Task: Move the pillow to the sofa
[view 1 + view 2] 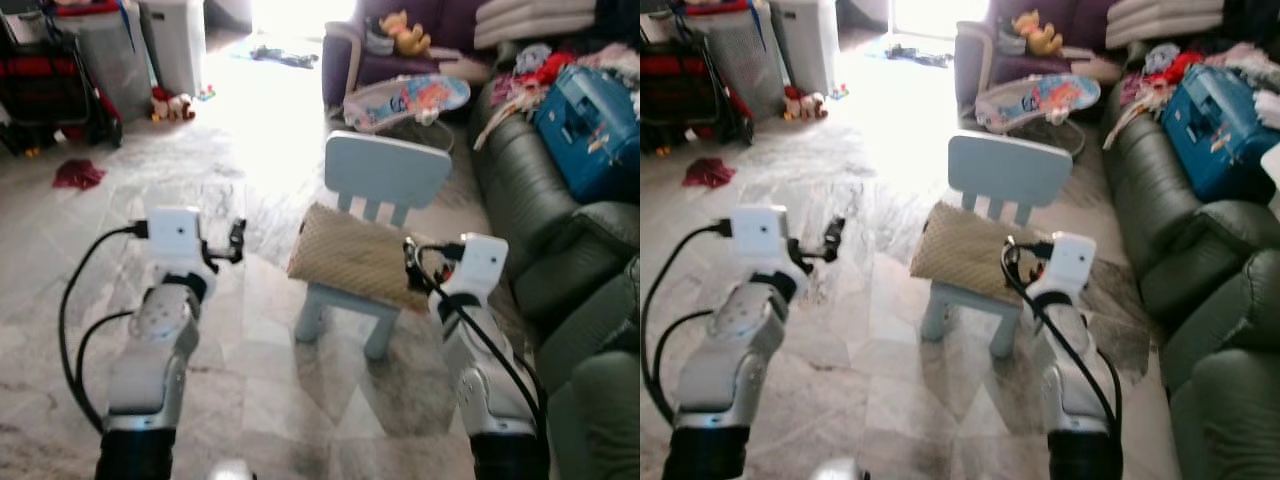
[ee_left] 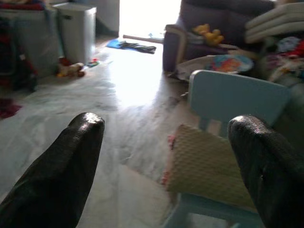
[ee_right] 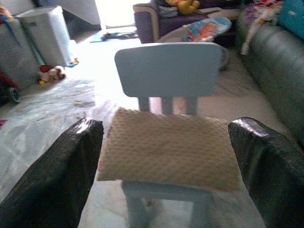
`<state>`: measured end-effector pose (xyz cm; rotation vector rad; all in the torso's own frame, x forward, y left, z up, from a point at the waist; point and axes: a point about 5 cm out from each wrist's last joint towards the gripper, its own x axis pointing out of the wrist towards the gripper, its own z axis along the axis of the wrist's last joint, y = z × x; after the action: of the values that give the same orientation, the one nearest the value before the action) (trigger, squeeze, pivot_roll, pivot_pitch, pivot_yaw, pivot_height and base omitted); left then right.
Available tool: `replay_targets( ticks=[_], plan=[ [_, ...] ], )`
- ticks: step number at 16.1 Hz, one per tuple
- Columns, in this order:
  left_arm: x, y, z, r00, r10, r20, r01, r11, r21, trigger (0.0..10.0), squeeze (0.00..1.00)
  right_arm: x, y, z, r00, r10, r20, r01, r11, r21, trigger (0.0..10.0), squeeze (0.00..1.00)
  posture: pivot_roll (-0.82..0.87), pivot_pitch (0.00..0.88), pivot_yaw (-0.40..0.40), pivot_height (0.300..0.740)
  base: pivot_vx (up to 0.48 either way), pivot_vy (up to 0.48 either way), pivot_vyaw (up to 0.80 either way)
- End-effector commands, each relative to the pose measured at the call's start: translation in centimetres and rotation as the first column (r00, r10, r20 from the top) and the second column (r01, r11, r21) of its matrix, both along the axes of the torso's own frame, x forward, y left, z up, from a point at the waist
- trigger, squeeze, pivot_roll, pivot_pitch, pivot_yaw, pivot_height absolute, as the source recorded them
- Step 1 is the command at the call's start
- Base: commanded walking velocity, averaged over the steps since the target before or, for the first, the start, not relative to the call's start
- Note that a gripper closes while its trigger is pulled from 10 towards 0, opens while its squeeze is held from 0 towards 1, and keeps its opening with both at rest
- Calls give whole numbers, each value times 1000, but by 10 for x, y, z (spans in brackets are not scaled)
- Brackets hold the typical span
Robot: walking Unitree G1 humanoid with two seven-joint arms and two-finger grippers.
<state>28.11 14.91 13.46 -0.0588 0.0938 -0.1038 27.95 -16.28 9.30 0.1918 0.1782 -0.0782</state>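
Pillow (image 3: 171, 147) lies flat on small blue chair (image 1: 385, 175), sofa (image 1: 540, 215) just beside. Both jaws spread, holding nothing. Likely soft, light; pinch an overhanging edge.

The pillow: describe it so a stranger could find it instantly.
Start at the dark green sofa along the robot's right, then look just left of it to the small pale blue child's chair on the marble floor. The pillow lies flat on its seat: tan, quilted, the only cushion on that chair.
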Motion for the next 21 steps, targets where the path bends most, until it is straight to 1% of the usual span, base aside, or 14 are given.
replay_targets(
  ticks=[1,3,5,7,10,14,17,20,21],
  plan=[
    [1,-7,6,999,-31,28,30,1000,7,10000,0,0,-8,1,1000,-29,1,29,1000,-13,10000,0,14,0,-69,740,0,0,0],
    [1,-5,8,999,-30,43,30,1000,8,10000,0,0,-9,1,999,-33,2,33,999,-15,10000,0,15,0,-72,740,0,0,-225],
    [1,0,9,999,3,52,-3,1000,-3,10000,0,-1,-10,1,999,-37,2,37,999,-15,10000,0,19,0,-75,740,283,0,-800],
    [-1,0,7,999,7,49,-6,1000,-6,10000,0,-1,-8,0,999,-33,2,33,999,-13,10000,0,23,0,-78,740,381,0,-697],
    [-1,-2,6,999,-3,46,4,1000,-7,10000,0,2,-7,1,1000,-23,5,23,1000,-12,10000,0,21,0,-74,740,404,0,0],
    [2,1,5,999,4,46,-3,1000,-10,10000,0,3,-9,2,1000,-11,9,11,999,-39,10000,0,18,0,-72,740,459,0,0],
    [2,-2,5,999,-6,48,7,1000,-6,10000,0,4,-12,2,1000,-18,12,19,999,-38,10000,0,12,0,-71,740,452,0,0],
    [1,-4,5,998,-21,53,20,1000,20,10000,0,4,-10,2,1000,-16,11,16,999,-35,10000,0,14,0,-73,740,480,0,0],
    [1,-4,5,999,-20,51,19,1000,16,10000,0,4,-10,2,1000,-16,10,16,999,-35,10000,0,15,0,-72,740,480,0,0]
  ],
)
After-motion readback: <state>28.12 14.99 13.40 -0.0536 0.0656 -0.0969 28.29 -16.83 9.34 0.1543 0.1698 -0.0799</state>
